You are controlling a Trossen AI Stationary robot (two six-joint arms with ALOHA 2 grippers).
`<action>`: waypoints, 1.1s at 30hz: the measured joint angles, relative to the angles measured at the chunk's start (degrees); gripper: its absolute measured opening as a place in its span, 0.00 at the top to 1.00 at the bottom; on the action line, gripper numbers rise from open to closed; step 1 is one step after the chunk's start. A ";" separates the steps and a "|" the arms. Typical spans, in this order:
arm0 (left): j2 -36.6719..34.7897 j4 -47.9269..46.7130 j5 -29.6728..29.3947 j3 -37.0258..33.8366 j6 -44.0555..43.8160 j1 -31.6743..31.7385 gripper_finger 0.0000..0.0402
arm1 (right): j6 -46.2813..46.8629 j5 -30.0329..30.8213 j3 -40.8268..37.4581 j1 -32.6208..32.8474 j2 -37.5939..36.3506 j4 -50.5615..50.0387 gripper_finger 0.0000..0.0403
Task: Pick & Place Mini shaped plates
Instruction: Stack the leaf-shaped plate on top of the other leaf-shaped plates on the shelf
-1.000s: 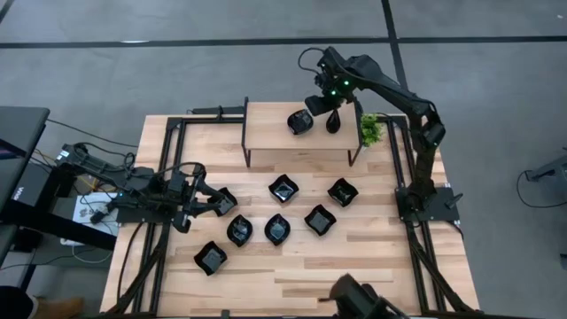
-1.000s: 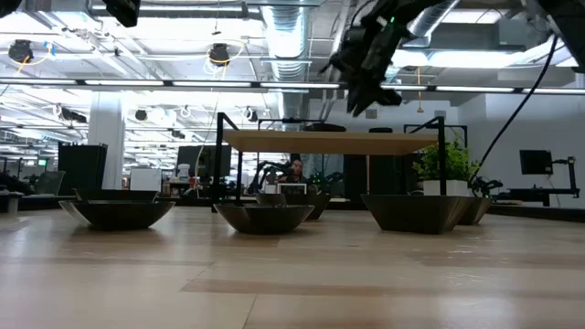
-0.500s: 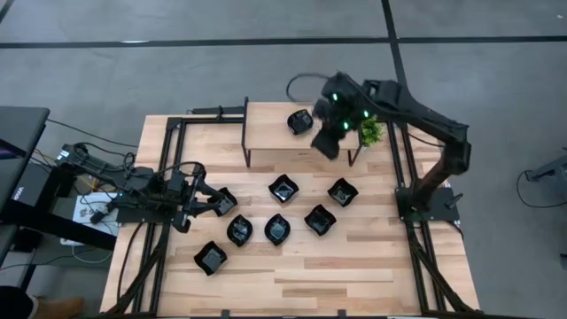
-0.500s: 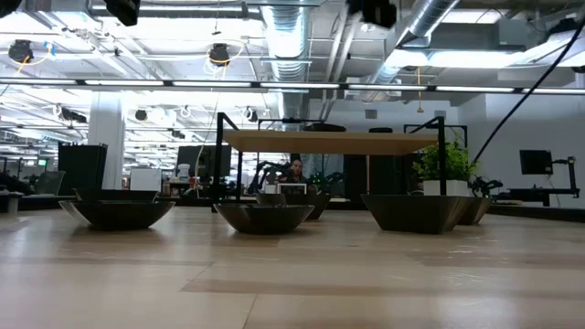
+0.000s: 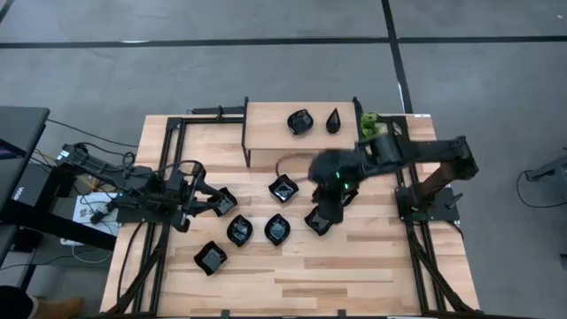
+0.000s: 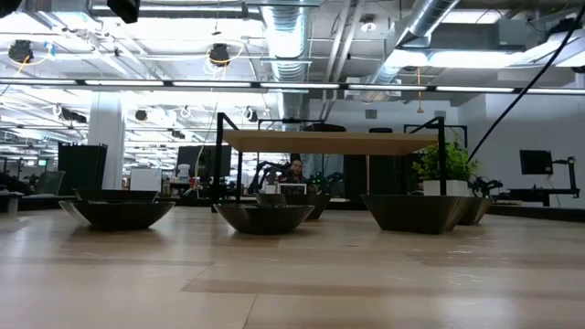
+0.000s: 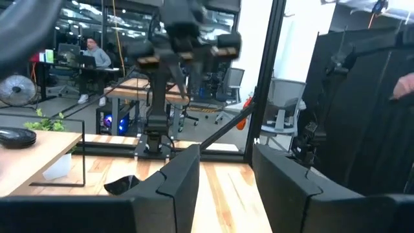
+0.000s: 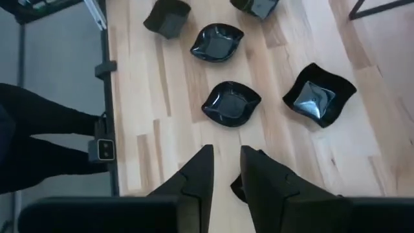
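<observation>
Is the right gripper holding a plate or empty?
Empty: the right gripper has a bare gap between its fingers, with plates lying on the table beyond.

Glossy black plates (image 8: 231, 103) on pale striped wood table (image 8: 162, 136).

No readable text is showing in any view. Nothing legible is appearing on the mini shaped plates (image 5: 283, 188), the worktop (image 5: 372, 266) or the arms. The monitor (image 6: 535, 162) in the room beyond is showing no legible characters either.
</observation>
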 joint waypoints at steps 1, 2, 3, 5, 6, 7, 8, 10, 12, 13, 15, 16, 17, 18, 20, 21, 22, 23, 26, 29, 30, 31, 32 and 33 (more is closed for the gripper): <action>0.00 0.54 0.00 0.00 -0.32 -0.01 0.64 | 0.88 1.86 -1.11 1.25 -0.41 0.31 0.82; 0.01 1.14 0.00 0.00 -1.00 0.00 0.64 | 1.55 4.08 -2.31 2.49 -0.77 0.41 0.82; 0.03 1.84 0.00 0.00 -1.44 -0.01 0.64 | 2.31 6.04 -3.32 3.59 -0.93 0.44 0.82; 0.03 2.82 0.00 0.00 -1.92 0.01 0.64 | 4.78 8.56 -5.76 5.02 -1.83 0.90 0.82; 0.03 2.99 0.02 0.00 -1.96 -0.01 0.64 | 6.30 9.38 -7.05 5.47 -2.59 0.88 0.82; 0.08 3.01 0.12 0.00 -1.96 -0.01 0.64 | 7.71 10.17 -8.22 5.98 -3.42 1.30 0.82; 0.12 2.99 0.18 0.00 -1.96 0.00 0.64 | 8.94 10.71 -9.59 6.60 -4.50 2.46 0.82; 0.56 3.09 0.18 0.00 -2.36 -0.01 0.64 | 10.61 12.47 -12.83 7.91 -6.92 4.69 0.82; 1.37 3.11 0.18 0.00 -2.68 -0.01 0.64 | 11.50 14.35 -16.57 9.03 -9.56 8.87 0.82; 1.94 3.13 0.19 0.00 -3.01 -0.01 0.64 | 12.09 15.54 -18.60 9.56 -11.10 10.94 0.82; 3.17 3.14 0.17 0.00 -4.28 -0.01 0.64 | 13.47 17.77 -23.01 10.69 -14.34 14.83 0.82; 3.92 3.06 0.18 0.00 -5.09 0.01 0.64 | 13.99 18.69 -25.21 11.21 -16.01 17.09 0.82; 4.66 3.01 0.20 0.00 -5.90 -0.01 0.64 | 14.17 19.57 -27.70 11.75 -17.81 19.54 0.82; 5.50 3.16 0.19 0.00 -7.00 -0.01 0.64 | 14.18 20.46 -30.13 12.17 -19.61 21.86 0.82; 7.12 3.08 0.20 0.00 -9.17 -0.01 0.64 | 14.00 21.56 -35.08 12.78 -23.21 27.39 0.82; 7.92 3.10 0.20 0.00 -10.22 -0.01 0.64 | 13.88 21.82 -37.54 12.93 -25.04 30.11 0.82; 8.64 3.07 0.21 0.00 -11.18 0.00 0.64 | 13.81 21.92 -39.97 13.06 -26.88 32.42 0.82; 9.30 3.06 0.22 0.00 -12.07 0.01 0.64 | 13.72 21.92 -42.40 13.13 -28.85 34.71 0.82; 11.39 2.15 0.40 0.79 -14.91 -0.01 0.64 | 13.48 22.11 -49.35 13.13 -34.56 41.18 0.82; 13.47 -1.62 1.80 3.06 -17.25 0.01 0.64 | 13.08 23.84 -55.79 13.10 -39.93 48.10 0.82; 14.23 -3.76 2.18 3.93 -18.21 -0.01 0.64 | 13.05 24.38 -57.80 13.12 -41.59 50.68 0.82; 14.97 -6.08 2.88 4.71 -19.52 -0.01 0.64 | 13.04 24.93 -59.77 13.12 -43.23 52.96 0.82; 15.96 -8.47 3.77 5.63 -20.96 0.01 0.64 | 13.04 25.41 -61.62 13.12 -44.65 55.33 0.82; 16.98 -11.00 4.73 6.55 -22.61 0.00 0.64 | 13.04 25.79 -63.31 13.13 -45.89 57.53 0.82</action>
